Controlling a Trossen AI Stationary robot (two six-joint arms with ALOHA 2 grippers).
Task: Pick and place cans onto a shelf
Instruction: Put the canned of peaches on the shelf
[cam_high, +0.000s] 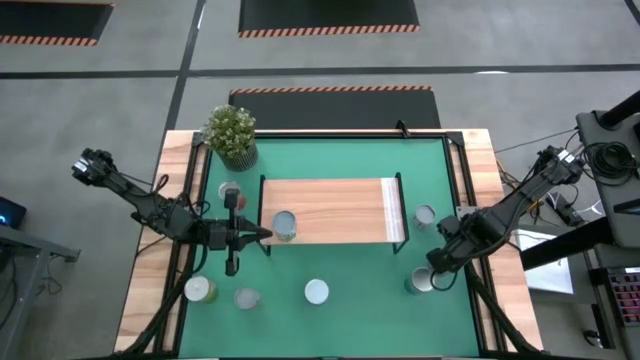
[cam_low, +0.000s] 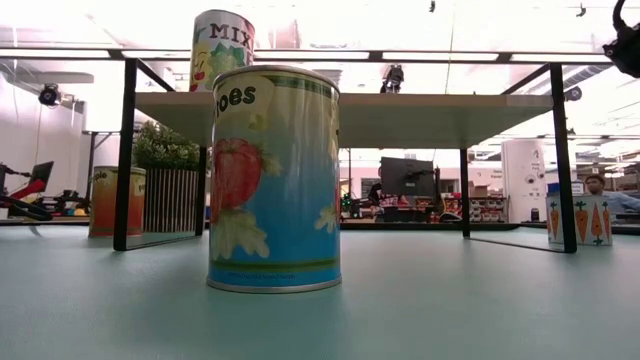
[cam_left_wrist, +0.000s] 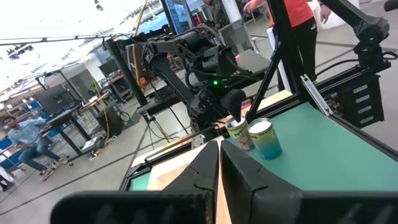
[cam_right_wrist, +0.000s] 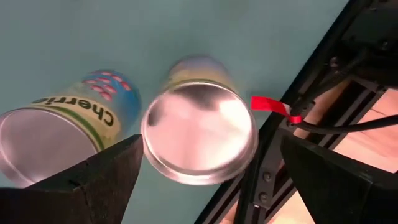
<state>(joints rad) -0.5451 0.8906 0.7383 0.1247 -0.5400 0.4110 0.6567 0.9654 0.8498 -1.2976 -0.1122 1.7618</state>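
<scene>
The light-wood shelf (cam_high: 330, 210) stands mid-table on its black frame. One can (cam_high: 284, 225) stands on its left end and shows as the "MIX" can in the low view (cam_low: 222, 50). My left gripper (cam_high: 266, 236) is shut just left of that can, over the shelf's left edge (cam_left_wrist: 219, 168). My right gripper (cam_high: 434, 268) is open above a silver-topped can (cam_right_wrist: 199, 137), one finger on either side and clear of it. A "Cherries" can (cam_right_wrist: 56, 137) stands beside it. Other cans stand on the mat (cam_high: 424, 216) (cam_high: 316, 291) (cam_high: 246, 298) (cam_high: 200, 290) (cam_high: 231, 193).
A potted plant (cam_high: 231, 133) stands at the far left corner of the green mat (cam_high: 360, 290). A tomato can (cam_low: 275, 180) stands close before the low camera. The table's black frame rail (cam_right_wrist: 280, 149) runs next to the right gripper. People are in the room behind.
</scene>
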